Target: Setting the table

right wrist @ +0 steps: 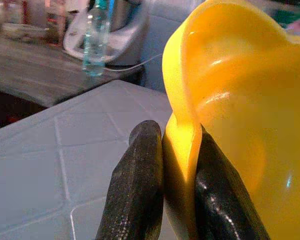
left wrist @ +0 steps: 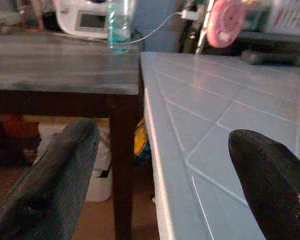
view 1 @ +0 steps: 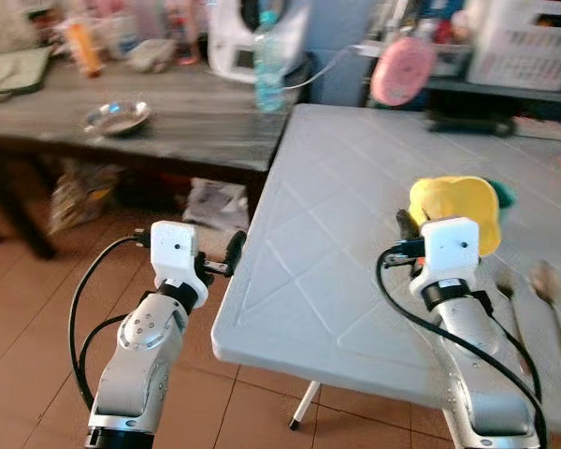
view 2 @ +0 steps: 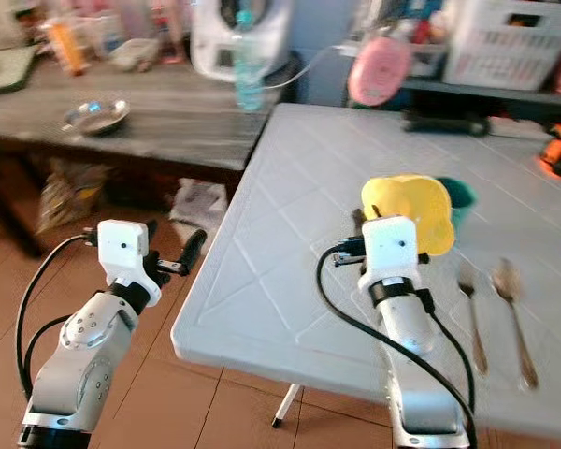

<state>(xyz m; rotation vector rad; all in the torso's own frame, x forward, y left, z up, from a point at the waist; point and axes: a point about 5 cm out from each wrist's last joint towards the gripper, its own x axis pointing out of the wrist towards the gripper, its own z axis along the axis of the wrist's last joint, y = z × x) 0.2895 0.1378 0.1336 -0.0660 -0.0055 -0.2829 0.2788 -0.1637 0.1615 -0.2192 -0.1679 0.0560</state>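
Observation:
My right gripper [right wrist: 177, 165] is shut on the rim of a yellow plastic bowl [view 1: 458, 208], which it holds above the white table [view 1: 337, 187] near its right side. One black finger [right wrist: 140, 175] presses the outside of the rim and the other sits inside. A teal cup [view 2: 460, 195] stands just behind the bowl. A fork [view 2: 471, 309] and a spoon [view 2: 512, 309] lie on the table to the bowl's right. My left gripper [view 1: 226, 254] hangs open at the table's left edge with nothing between its fingers.
A dark wooden table [view 1: 150, 122] stands to the left with a small metal dish [view 1: 118, 117], a water bottle [view 1: 268, 65] and a white appliance [view 1: 238, 37]. A pink object [view 1: 400, 70] and a white basket [view 1: 524, 37] sit at the back. Bags [view 1: 215, 201] lie on the tiled floor.

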